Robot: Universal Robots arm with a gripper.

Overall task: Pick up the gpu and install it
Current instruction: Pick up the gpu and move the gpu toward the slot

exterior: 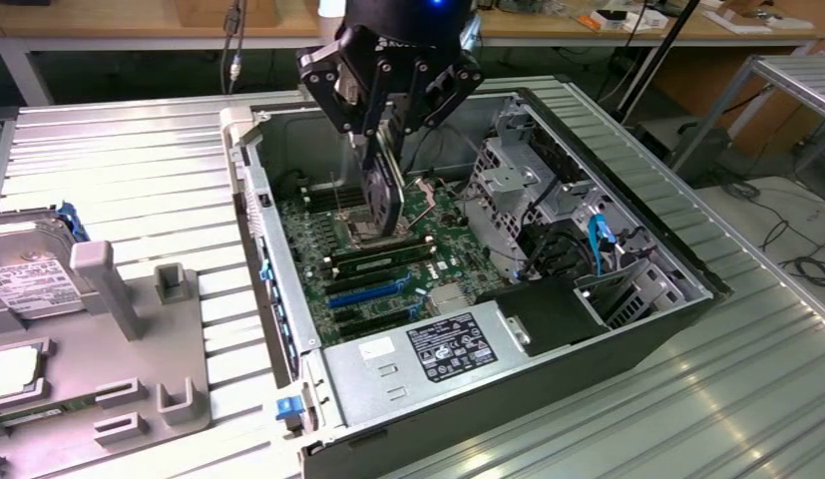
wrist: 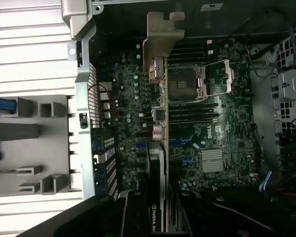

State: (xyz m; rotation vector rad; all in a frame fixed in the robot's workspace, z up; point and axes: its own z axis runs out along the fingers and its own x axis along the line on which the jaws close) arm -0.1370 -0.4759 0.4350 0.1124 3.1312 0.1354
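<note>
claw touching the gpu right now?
Touching. The exterior view shows the claw shut on the gpu: the card's upper edge sits clamped between the fingers, and the rest of it hangs below them.

so the arm reaches in from the top of the exterior view, wrist pointing pretty much straight down. black gripper [exterior: 383,128] has its fingers [exterior: 348,100] aimed downward too, jaws partly closed and pinching the gpu [exterior: 381,195] by its upper edge, so it hangs vertical right between them
</note>
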